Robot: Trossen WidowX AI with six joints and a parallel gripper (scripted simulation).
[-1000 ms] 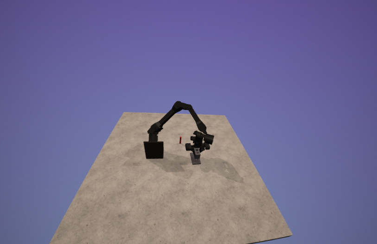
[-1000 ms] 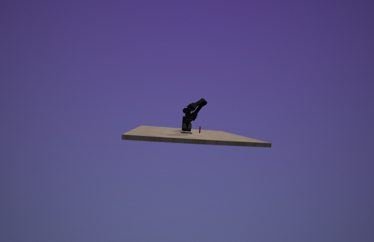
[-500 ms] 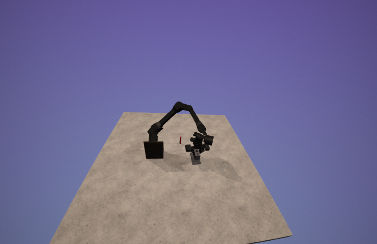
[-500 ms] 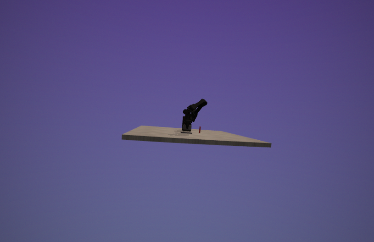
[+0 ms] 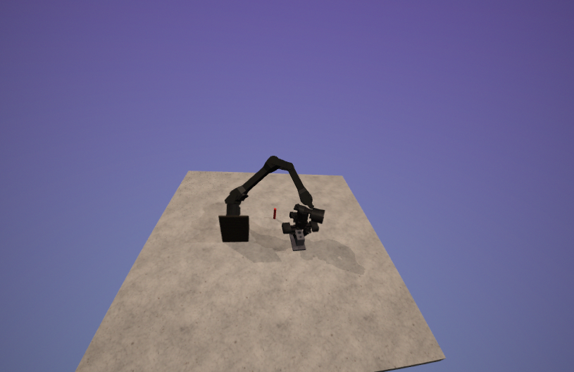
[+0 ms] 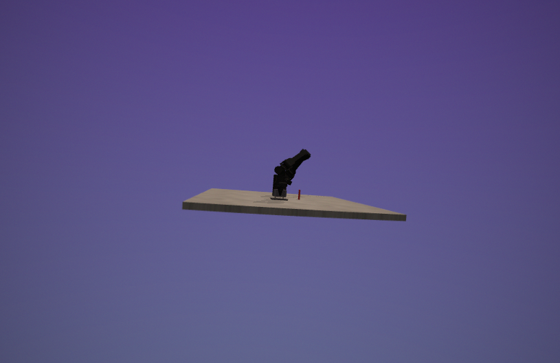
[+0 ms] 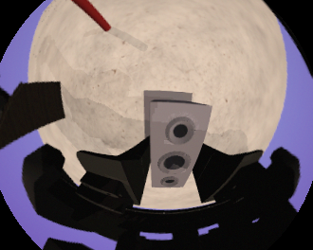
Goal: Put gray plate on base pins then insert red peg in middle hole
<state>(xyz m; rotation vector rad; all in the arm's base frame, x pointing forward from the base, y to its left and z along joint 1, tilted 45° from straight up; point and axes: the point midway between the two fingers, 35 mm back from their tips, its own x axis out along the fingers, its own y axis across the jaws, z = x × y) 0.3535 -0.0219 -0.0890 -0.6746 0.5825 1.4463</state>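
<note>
The gray plate point(image 5: 300, 239) point(image 6: 284, 193) point(image 7: 159, 144) is held between the fingers of my gripper point(image 5: 300, 231) point(image 7: 168, 138), which is shut on it. Its three holes show in a row in the wrist view. The flat dark gray base point(image 5: 298, 249) point(image 6: 279, 199) point(image 7: 170, 95) lies on the table below the plate. In the exterior view a small gap shows between plate and base, with what look like the pins in it. Whether the pins have entered the holes cannot be told. The red peg point(image 5: 275, 213) point(image 6: 299, 194) point(image 7: 93, 15) stands upright on the table, apart from the gripper.
The mottled beige table point(image 5: 252, 306) point(image 6: 331, 207) carries everything. The arm's dark square mount point(image 5: 234, 229) stands left of the base in the top view. Shadows of the arm fall around the base.
</note>
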